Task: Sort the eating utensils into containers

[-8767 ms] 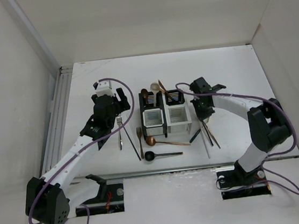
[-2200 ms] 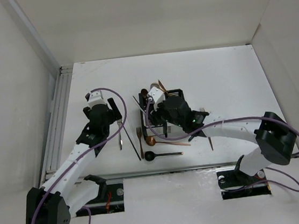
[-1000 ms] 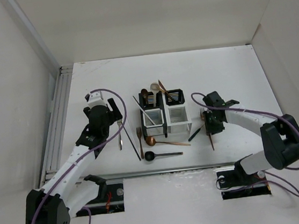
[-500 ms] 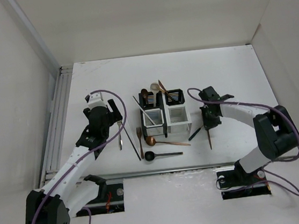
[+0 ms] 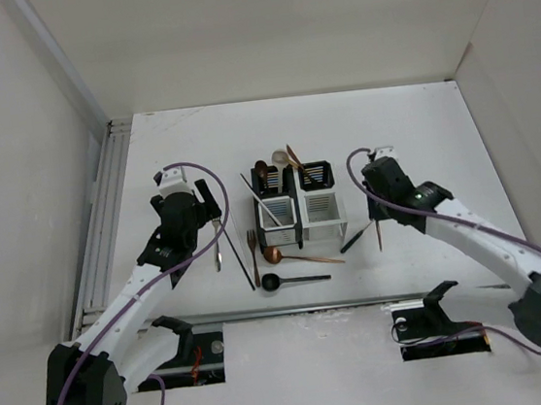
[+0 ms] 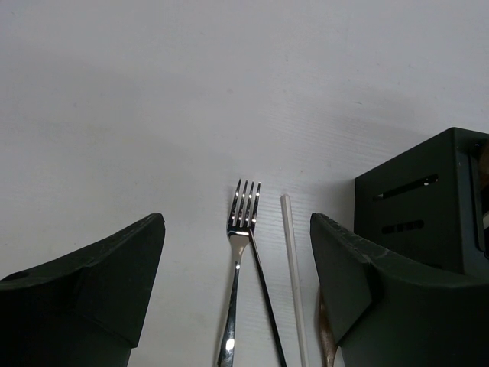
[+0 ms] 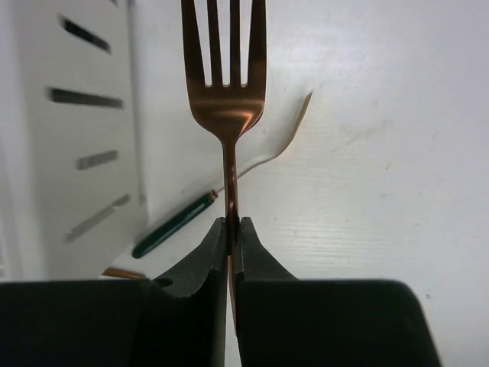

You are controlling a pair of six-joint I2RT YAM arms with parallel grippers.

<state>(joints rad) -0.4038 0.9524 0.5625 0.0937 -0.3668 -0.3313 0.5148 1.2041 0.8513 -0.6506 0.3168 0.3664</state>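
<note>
My right gripper (image 5: 379, 213) is shut on a copper fork (image 5: 380, 235) and holds it above the table just right of the containers (image 5: 298, 221), a block of two black and two white compartments. In the right wrist view the fingers (image 7: 218, 245) pinch the copper fork's (image 7: 225, 84) neck, tines pointing away. My left gripper (image 5: 193, 221) is open over a silver fork (image 5: 217, 245). In the left wrist view the silver fork (image 6: 239, 260) lies between the open fingers (image 6: 114, 267), with a black chopstick and a pale chopstick (image 6: 293, 283) beside it.
A black chopstick (image 5: 241, 262), a copper fork (image 5: 253, 253), a copper spoon (image 5: 296, 255) and a black spoon (image 5: 292, 280) lie in front of the containers. A dark handle (image 5: 353, 244) lies to their right. Several utensils stand in the back-left compartment (image 5: 269, 175).
My right arm left a pale stick in the front-left compartment, swung right, closed on the copper fork and lifted it off the table. My left arm has barely moved.
</note>
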